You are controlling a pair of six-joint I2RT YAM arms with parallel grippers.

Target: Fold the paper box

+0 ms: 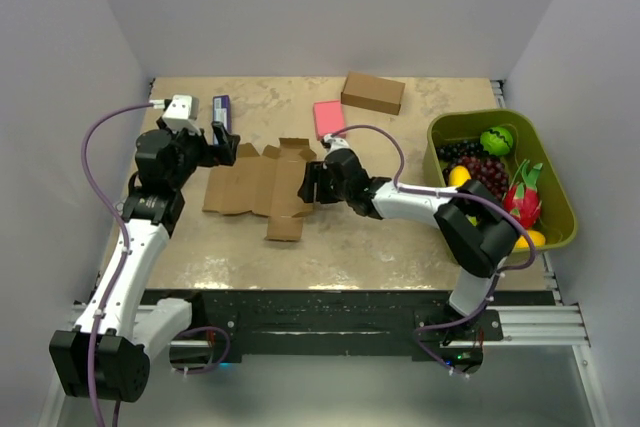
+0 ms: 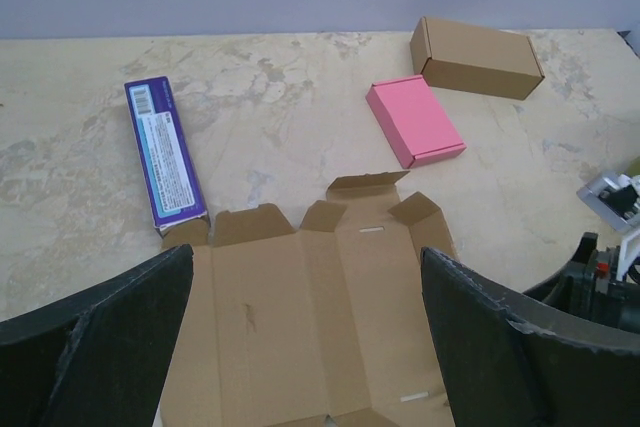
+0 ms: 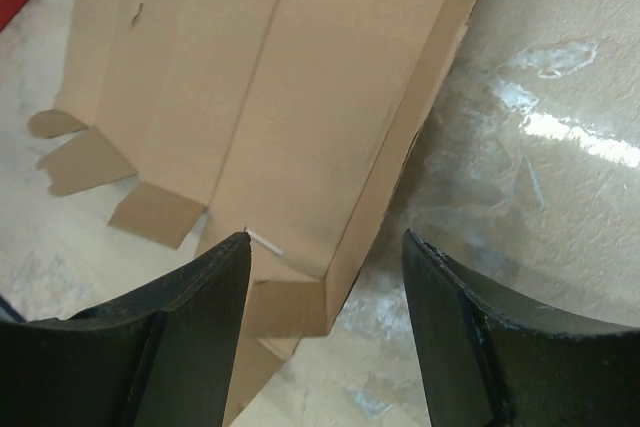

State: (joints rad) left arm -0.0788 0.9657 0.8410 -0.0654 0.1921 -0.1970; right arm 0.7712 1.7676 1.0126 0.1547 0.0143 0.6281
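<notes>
Two released sets of fingers: left gripper (image 2: 305,257) above the paper box (image 1: 255,185), right gripper (image 3: 326,242) straddling its lifted right edge; pinch squarely, then fold leftward.

One flat paper box (image 1: 255,185) at centre, one closed brown box (image 1: 373,93) at twelve o'clock, one pink block (image 1: 328,119), one purple carton (image 1: 222,112), one green bin (image 1: 562,209) at three o'clock (its fruit too heaped to count).
</notes>
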